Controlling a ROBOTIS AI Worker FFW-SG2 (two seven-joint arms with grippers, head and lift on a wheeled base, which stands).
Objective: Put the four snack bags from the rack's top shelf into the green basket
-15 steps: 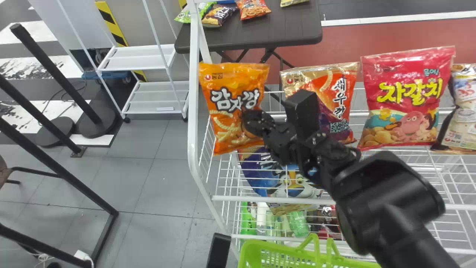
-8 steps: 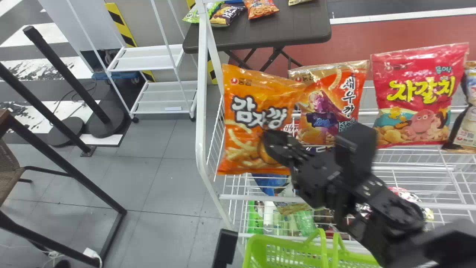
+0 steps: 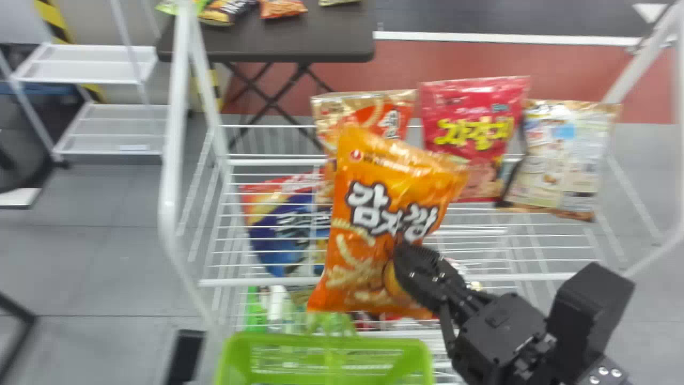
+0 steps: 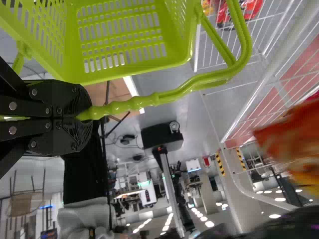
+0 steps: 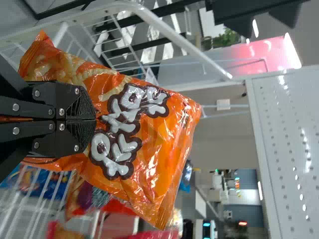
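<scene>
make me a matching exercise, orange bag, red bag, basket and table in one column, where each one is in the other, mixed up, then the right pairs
1. orange bag
2. red bag
3. basket
4. table

A. on the top shelf
B. behind the rack
C. held in the right gripper
D. held by its handle in the left gripper

Pairs: 1-C, 2-A, 3-D, 4-B

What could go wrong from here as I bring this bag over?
The right gripper pinches only part of the orange bag's front, so the film might slip or tear. The bag overlaps the rack's front rail in the head view and could snag there. The left gripper holds the basket by its handle; a bump might swing it.
</scene>
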